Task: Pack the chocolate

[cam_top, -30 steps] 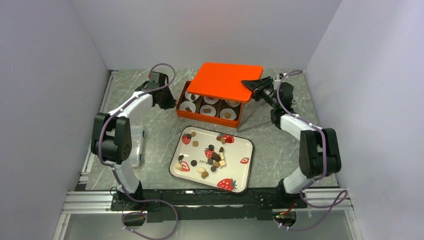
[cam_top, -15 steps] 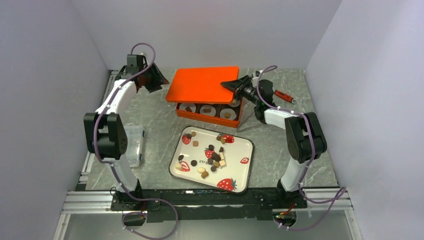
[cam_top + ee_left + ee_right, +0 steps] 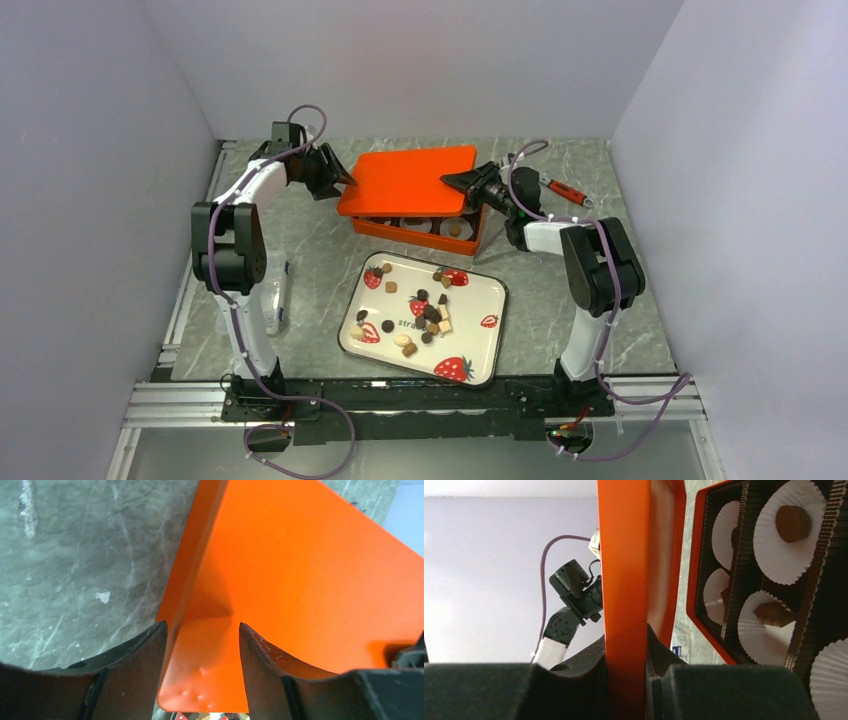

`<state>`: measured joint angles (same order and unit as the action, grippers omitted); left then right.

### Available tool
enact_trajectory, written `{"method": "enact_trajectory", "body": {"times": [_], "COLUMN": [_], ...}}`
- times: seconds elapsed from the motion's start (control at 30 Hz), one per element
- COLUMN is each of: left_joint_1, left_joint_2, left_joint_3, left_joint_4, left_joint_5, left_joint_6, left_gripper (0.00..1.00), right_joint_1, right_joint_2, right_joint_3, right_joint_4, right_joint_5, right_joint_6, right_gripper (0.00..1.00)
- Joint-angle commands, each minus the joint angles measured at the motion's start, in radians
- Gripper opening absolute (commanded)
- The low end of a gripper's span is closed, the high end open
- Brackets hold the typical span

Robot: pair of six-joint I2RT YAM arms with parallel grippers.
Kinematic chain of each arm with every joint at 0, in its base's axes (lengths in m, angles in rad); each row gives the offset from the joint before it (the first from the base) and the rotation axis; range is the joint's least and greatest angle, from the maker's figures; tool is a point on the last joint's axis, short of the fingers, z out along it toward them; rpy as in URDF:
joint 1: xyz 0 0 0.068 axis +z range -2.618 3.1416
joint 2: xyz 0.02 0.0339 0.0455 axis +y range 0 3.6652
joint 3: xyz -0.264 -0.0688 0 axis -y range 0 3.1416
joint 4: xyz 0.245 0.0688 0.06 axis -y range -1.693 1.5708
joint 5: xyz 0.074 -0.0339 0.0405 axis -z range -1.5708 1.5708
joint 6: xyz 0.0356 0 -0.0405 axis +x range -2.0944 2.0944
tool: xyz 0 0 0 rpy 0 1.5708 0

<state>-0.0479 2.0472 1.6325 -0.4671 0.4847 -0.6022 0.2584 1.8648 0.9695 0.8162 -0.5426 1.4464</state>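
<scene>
Right jaws clamp the orange lid (image 3: 408, 181) by its right edge, over the box (image 3: 415, 237); left jaws stand open astride its left corner; chocolate (image 3: 430, 312) lies mostly on the tray (image 3: 478, 300), a few pieces in the box.

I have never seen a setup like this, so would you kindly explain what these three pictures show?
These are two robot arms at the near edge of a table, each ending in a two-finger gripper. The wide picture comes from a fixed camera above and behind them; the other two come from cameras on the wrists. The right gripper is clamped on the edge of an orange lid, held over the orange box, whose paper cups hold a few chocolates. The left gripper is open, its fingers either side of the lid's left end. Nearer the arms lies a strawberry-printed tray scattered with loose chocolate pieces.
</scene>
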Motion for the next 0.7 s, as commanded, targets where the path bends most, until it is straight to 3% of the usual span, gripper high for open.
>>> {"method": "enact_trajectory", "body": {"times": [0.0,0.67], "left_joint_1": [0.002,-0.024], "left_joint_2": [0.014,0.077], "left_joint_3": [0.046,0.088], "left_joint_4": [0.069,0.022], "left_joint_5": [0.079,0.098], "left_joint_6": [0.021,0.049], "left_gripper": [0.59,0.57], "right_joint_1": [-0.005,-0.042], "right_joint_2": [0.021,0.061], "right_joint_3": [0.006,-0.052], "right_joint_4": [0.139,0.238], "right_joint_5": [0.012,0.013], "right_joint_6": [-0.004,0.033], "right_gripper": [0.0,0.0]}}
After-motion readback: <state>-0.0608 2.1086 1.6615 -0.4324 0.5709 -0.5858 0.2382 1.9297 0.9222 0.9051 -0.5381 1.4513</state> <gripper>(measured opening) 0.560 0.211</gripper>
